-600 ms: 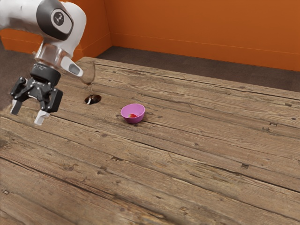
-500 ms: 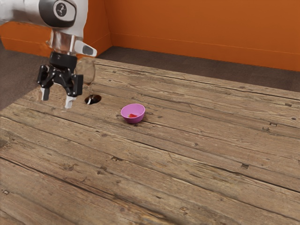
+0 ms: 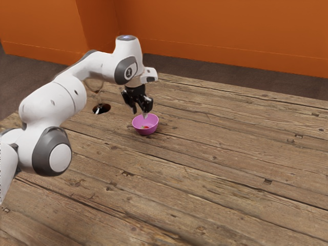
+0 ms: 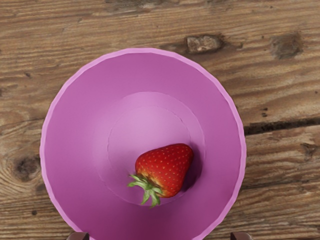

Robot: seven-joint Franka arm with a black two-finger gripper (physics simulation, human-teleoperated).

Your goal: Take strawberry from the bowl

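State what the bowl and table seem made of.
The bowl looks like smooth, satin plastic, given its even pink-purple colour and soft sheen, though glazed ceramic is possible. The table looks like matte, weathered wood, with grain, knots and cracks.

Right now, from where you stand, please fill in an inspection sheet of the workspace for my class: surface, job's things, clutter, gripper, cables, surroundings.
Surface: wooden plank table, with knots and dark cracks.
Job's things: pink-purple bowl upright; red strawberry lying inside, green leaves attached.
Clutter: stemmed glass, apart from the bowl, toward the exterior view's left.
Gripper: open, empty, over the bowl.
Cables: nothing seen.
Surroundings: orange walls, dark floor.
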